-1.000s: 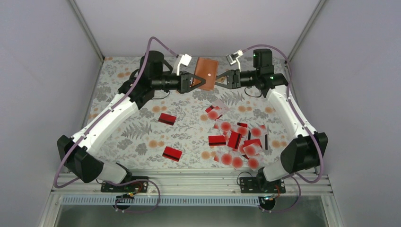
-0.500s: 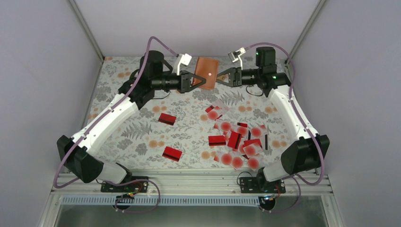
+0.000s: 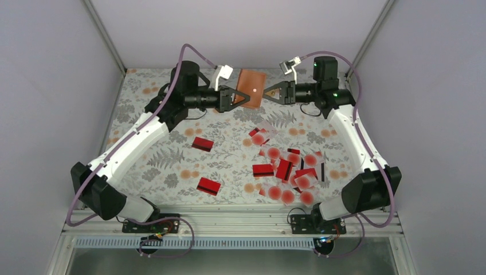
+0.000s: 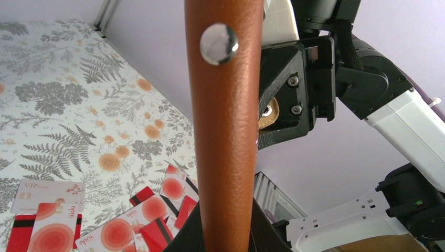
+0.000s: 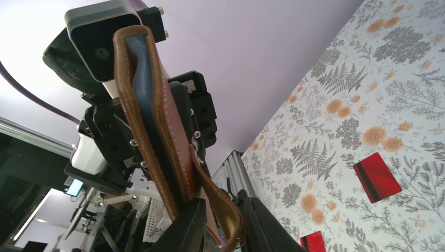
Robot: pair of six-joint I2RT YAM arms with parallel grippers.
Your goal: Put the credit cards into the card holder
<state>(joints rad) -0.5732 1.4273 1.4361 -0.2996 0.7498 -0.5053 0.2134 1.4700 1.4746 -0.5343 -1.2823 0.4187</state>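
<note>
Above the far edge of the table (image 3: 172,166), the left gripper (image 3: 245,98) clamps the card holder (image 3: 251,86) upright. The right gripper (image 3: 265,95) flanks its strap edge, contact indiscernible. Credit cards (image 3: 286,172) lie scattered, partly overlapping.

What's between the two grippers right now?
Only the card holder: the left gripper grips one edge, and the right gripper is at the opposite edge. The top view shows this.

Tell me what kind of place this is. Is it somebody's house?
Probably a robot lab booth, not a house: plain grey walls box in a flowery table, two robot arms are bolted to a metal rail, and red cards lie scattered.
</note>
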